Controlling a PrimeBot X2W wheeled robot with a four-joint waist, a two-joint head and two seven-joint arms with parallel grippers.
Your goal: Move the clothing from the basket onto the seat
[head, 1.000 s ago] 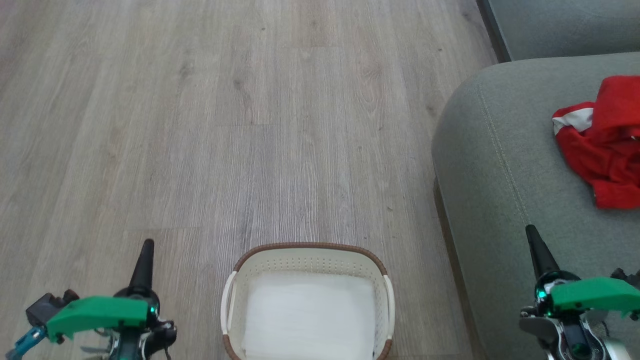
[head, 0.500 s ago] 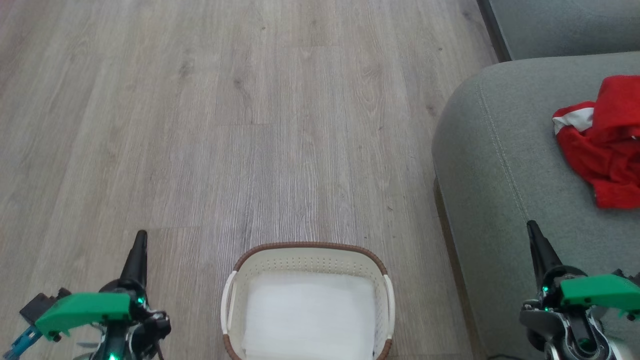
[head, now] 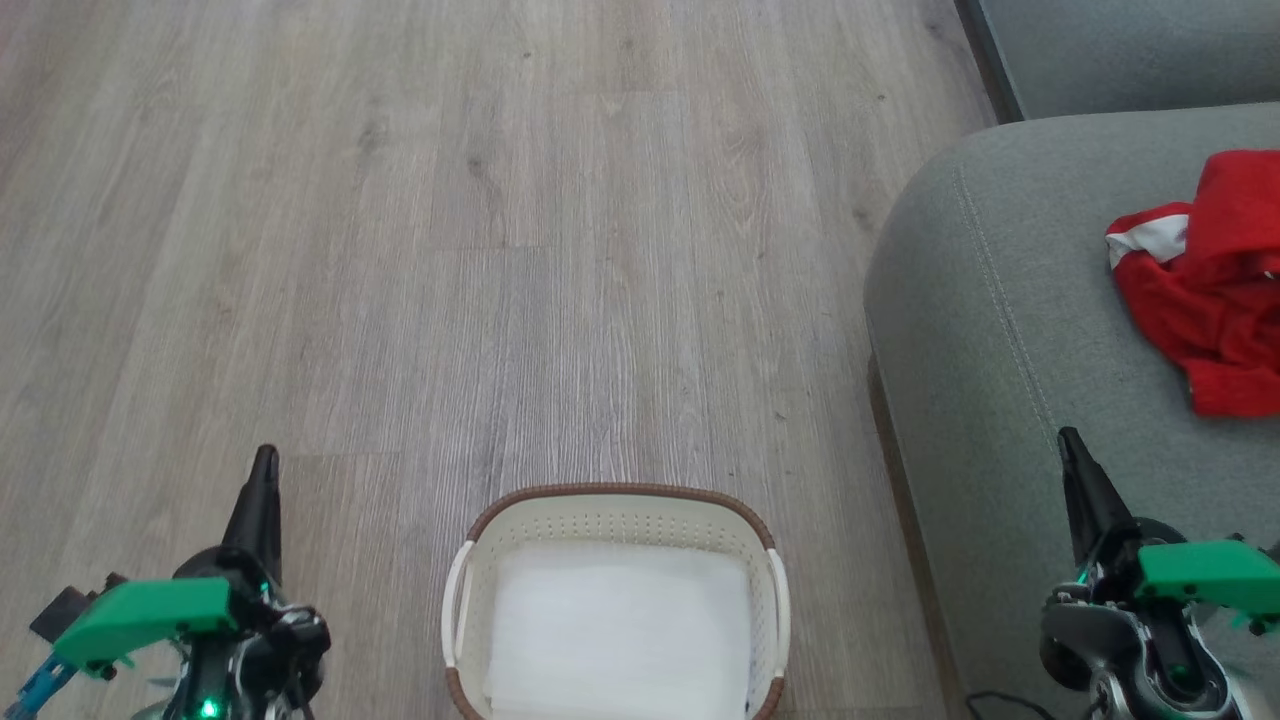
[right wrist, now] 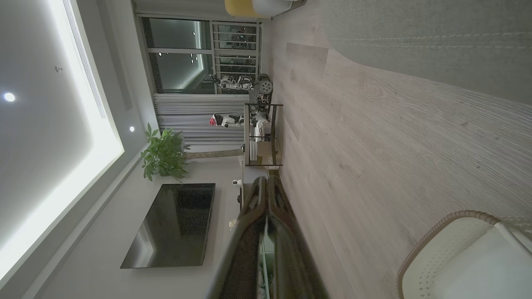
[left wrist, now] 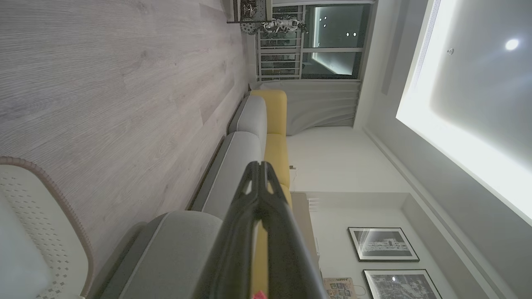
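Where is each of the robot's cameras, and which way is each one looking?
Head view: on the head, facing forward and down at the wooden floor, basket, seat and red clothing; left gripper and right gripper poke up from the bottom corners.
Left wrist view: on the left wrist, tipped sideways, looking past its shut fingers along the sofa to a window.
Right wrist view: on the right wrist, tipped sideways, looking past its shut fingers towards a TV and plant.
Shared: all three show the basket and floor.

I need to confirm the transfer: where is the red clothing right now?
In the head view the clothing lies bunched on the seat at the far right, apart from the basket at bottom centre.
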